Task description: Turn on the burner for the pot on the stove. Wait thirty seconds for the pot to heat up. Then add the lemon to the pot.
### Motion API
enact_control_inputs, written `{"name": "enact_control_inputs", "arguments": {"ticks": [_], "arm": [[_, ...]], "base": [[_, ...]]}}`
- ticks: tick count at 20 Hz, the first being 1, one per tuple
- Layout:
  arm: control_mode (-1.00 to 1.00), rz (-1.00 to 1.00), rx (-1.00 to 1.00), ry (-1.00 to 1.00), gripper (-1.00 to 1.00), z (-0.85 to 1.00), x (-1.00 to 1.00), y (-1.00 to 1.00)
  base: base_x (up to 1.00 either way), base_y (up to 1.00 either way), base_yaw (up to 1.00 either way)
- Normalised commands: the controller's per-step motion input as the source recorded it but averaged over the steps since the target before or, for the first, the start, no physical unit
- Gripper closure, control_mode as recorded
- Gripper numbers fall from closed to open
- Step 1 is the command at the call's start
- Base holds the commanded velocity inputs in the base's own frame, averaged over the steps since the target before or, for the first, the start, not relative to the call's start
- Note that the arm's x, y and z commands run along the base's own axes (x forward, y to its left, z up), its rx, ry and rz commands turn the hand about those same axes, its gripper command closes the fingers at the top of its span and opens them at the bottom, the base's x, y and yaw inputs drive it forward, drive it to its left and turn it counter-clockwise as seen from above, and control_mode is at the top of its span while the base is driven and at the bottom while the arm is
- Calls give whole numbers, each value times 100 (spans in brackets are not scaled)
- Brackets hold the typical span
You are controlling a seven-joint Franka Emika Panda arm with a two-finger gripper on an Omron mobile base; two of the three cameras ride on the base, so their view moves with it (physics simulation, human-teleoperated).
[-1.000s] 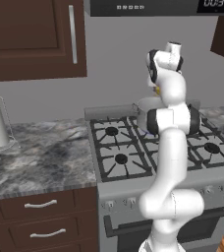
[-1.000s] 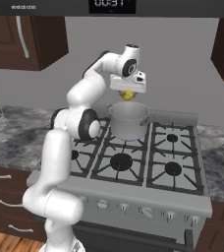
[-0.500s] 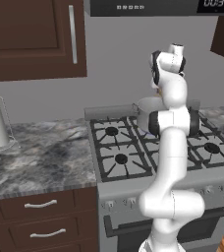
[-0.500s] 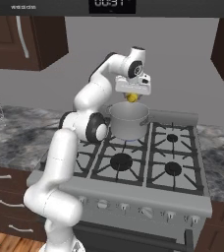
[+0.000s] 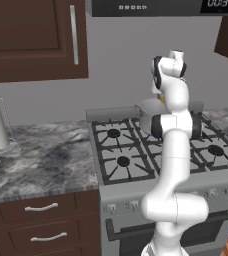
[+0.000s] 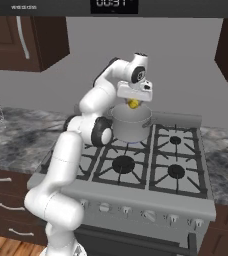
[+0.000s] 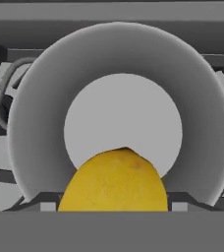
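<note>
Hand view looks straight down into the pot (image 7: pixel 121 130) at the stove's (image 6: pixel 186 197) back edge, where the gripper (image 6: pixel 133 102) pinches the lemon (image 7: pixel 115 181) directly above: a light, firm, slightly slick fruit, best gripped across its middle.

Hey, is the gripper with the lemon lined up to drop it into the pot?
Probably yes: the gripper holds the lemon right above the pot, whose open mouth lies straight below, nothing between them.

We saw soft, even light with no glare. Shadows were faint. The pot (image 7: pixel 119 74) looked a bit blurry up close, and edges looked jagged.
</note>
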Motion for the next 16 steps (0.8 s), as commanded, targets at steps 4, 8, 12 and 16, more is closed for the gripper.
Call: {"name": "enact_control_inputs", "arguments": {"ticks": [4,8,12,16], "arm": [[-100,0,0,0,100,-49,0,13],[-100,0,0,-8,100,-33,0,3],[-100,0,-1,-14,100,-28,11,0],[-100,0,-3,-16,100,-41,8,0]], "base": [[0,0,0],[0,0,0],[0,0,0],[0,0,0]]}}
